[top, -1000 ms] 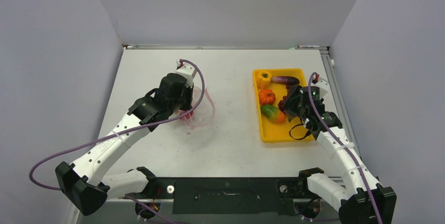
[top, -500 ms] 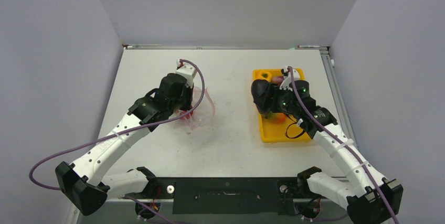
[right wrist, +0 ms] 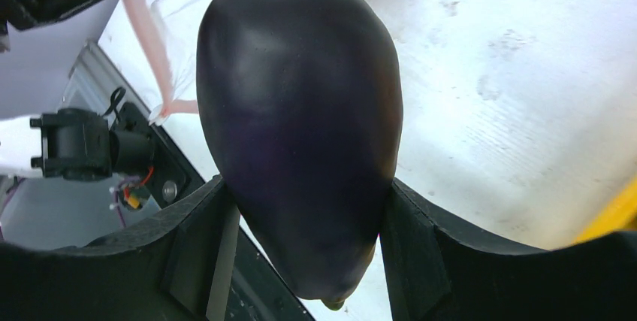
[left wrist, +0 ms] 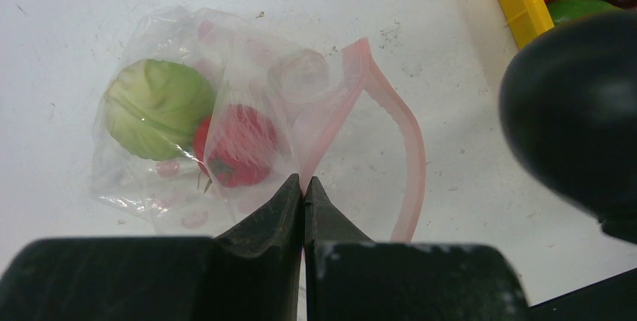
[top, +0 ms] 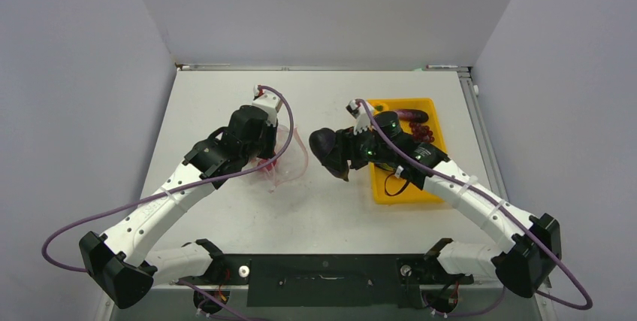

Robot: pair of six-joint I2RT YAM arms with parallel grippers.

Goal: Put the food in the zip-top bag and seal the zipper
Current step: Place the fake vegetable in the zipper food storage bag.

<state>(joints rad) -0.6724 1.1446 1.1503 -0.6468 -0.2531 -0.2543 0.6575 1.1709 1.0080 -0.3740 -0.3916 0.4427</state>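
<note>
The zip-top bag (left wrist: 300, 80) is being pinched at its mouth by the left end effector (left wrist: 303, 186), whose jaws are being pressed together on the thin film beside the zipper (left wrist: 413, 163). A green piece (left wrist: 158, 107) and a red piece (left wrist: 236, 148) are being kept inside the bag, which is lying at 9 o'clock on the tabletop (top: 330, 208). A dark purple toy vegetable (right wrist: 300, 110) is being clamped by the right end effector (right wrist: 304, 186), between the bag and the yellow tray (top: 398, 195). An eggplant (top: 409, 116) and a grape bunch (top: 424, 133) are being carried in the tray, at 3 o'clock.
</note>
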